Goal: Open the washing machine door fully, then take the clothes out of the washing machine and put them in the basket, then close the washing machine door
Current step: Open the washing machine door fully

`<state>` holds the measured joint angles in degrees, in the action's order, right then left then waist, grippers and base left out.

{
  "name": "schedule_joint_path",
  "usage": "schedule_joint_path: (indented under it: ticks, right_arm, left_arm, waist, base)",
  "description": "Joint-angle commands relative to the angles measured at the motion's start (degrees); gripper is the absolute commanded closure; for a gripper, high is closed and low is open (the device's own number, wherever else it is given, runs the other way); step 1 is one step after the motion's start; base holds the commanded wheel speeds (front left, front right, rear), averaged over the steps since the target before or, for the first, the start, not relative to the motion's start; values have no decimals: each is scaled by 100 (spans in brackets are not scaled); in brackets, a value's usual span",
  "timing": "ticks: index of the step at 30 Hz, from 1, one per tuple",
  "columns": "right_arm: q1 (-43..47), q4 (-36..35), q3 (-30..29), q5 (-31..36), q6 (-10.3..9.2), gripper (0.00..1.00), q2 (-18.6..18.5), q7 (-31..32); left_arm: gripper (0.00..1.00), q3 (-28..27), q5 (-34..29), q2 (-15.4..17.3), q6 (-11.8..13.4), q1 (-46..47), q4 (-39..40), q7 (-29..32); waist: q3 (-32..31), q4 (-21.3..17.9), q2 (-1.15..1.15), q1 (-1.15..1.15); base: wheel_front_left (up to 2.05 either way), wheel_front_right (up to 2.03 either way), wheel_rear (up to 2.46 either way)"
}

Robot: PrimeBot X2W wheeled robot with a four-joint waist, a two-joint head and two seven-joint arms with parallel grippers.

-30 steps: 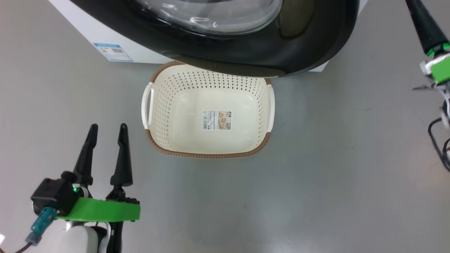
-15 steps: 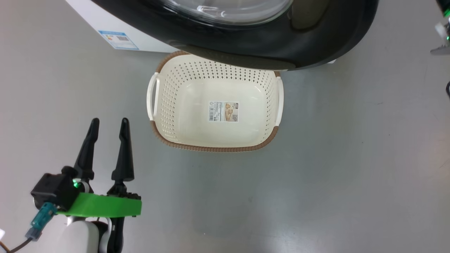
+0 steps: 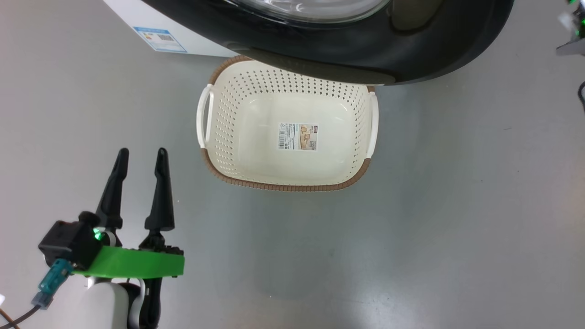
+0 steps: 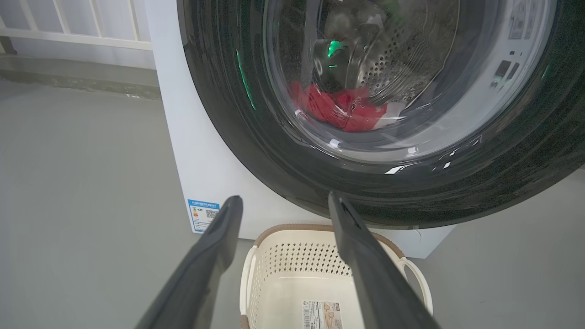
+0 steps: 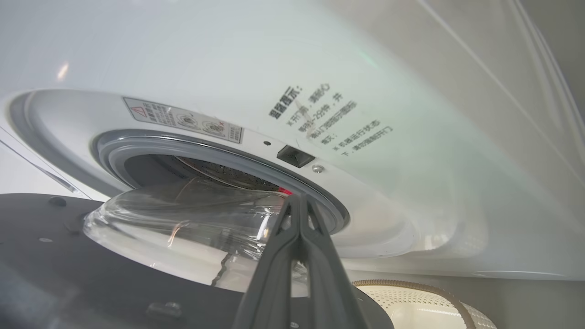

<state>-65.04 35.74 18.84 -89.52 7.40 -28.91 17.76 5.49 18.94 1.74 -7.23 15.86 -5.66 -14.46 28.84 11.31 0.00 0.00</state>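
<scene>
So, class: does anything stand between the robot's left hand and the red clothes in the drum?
Yes: the washing machine door, only partly open, stands between the left hand and the clothes; the left wrist view sees them through its glass.

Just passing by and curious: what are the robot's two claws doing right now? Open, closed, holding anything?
Left gripper: open, holding nothing.
Right gripper: shut tight, nothing held.
</scene>
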Motion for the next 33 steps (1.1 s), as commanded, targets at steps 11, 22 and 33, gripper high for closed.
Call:
schedule_joint_path:
  ticks: [11,22,33]
  right_arm:
    - [36,-194,85,-345,9,100,134,646]
    - [262,-306,11,-563,9,100,256,1120]
    - [463,-413,41,-642,9,100,431,1591]
  left_arm:
    - [0,-181,49,114,69,69,83,-54]
    - [0,-220,9,114,59,4,47,-54]
    - [0,-226,-53,114,46,-70,22,-54]
  waist:
    - [-25,19,0,0]
    - [-162,-70,0,0]
    - [-326,-138,0,0]
  base:
    - [0,0,0]
    - [0,0,0]
    - [0,0,0]
